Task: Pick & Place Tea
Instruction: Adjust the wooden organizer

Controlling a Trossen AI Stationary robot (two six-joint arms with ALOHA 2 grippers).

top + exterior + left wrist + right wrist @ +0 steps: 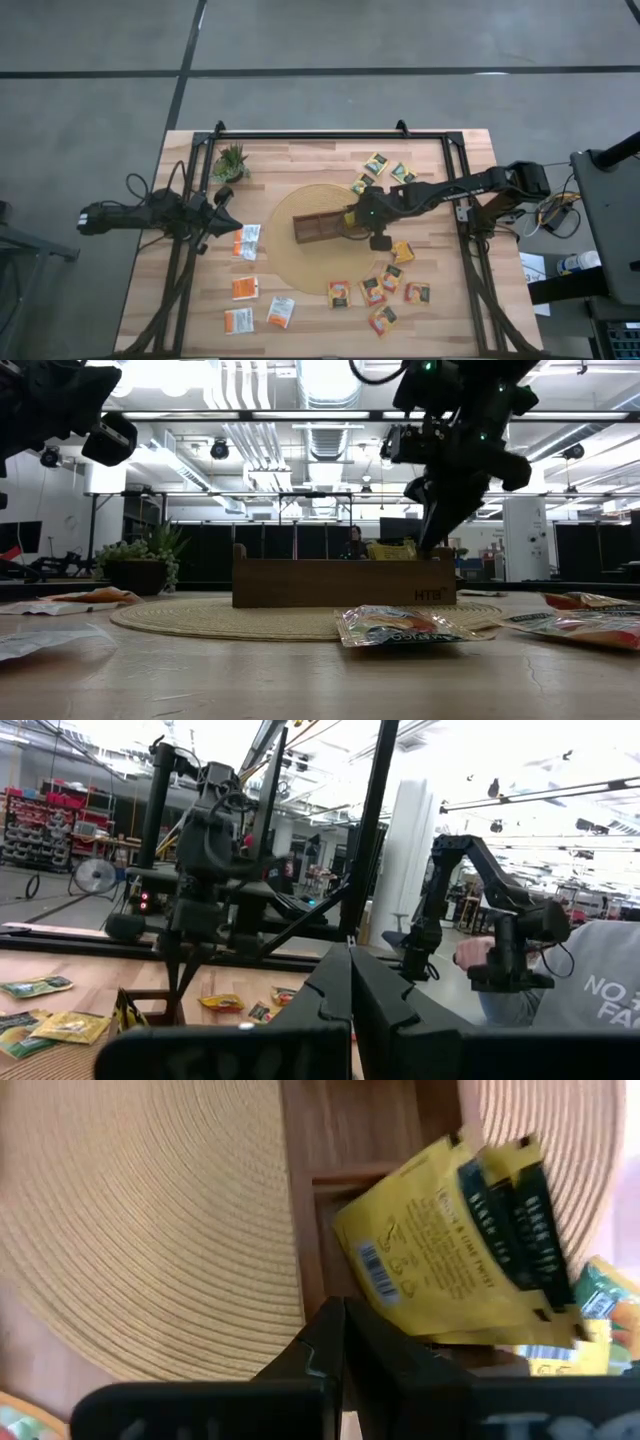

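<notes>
Tea sachet, yellow flat square (455,1245), standing tilted in end compartment of dark brown divided wooden tray (318,226) on round woven mat (285,255).
Right end effector (372,236) beside tray's end, fingers together, empty; probably just released. Left end effector (226,212) parked near potted plant (231,160), fingers together, empty. Other sachets scattered across wooden worktop (310,320), awaiting pickup.

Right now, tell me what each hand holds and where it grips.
The right hand is empty over the tray. The left hand holds nothing.
</notes>
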